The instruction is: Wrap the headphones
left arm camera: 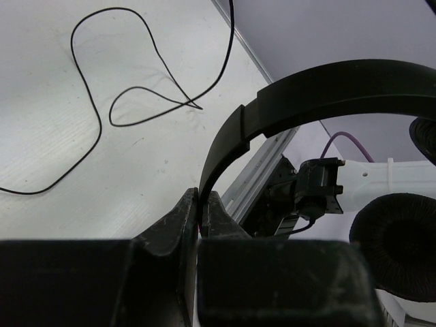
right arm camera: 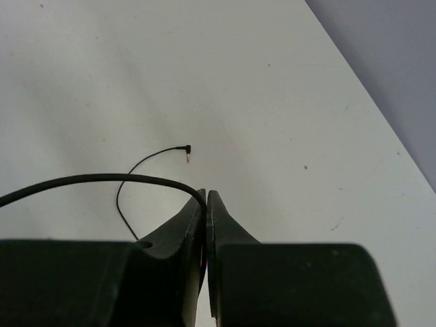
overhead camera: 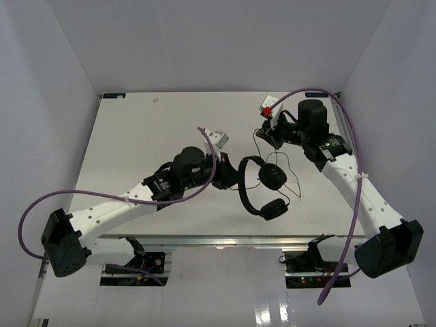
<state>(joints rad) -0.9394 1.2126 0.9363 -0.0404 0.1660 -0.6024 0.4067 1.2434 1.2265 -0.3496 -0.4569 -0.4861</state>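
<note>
The white table [overhead camera: 136,136] under my arms carries little. The thin black cord [left arm camera: 193,104] of the headphones [overhead camera: 271,177] lies on it in loose loops, at about three o'clock from the table's middle in the top view. Its plug [right arm camera: 188,151] lies flat on bare surface, at eleven o'clock from my right gripper [right arm camera: 206,196] in the right wrist view. Whether the earcups touch the table I cannot tell.
</note>
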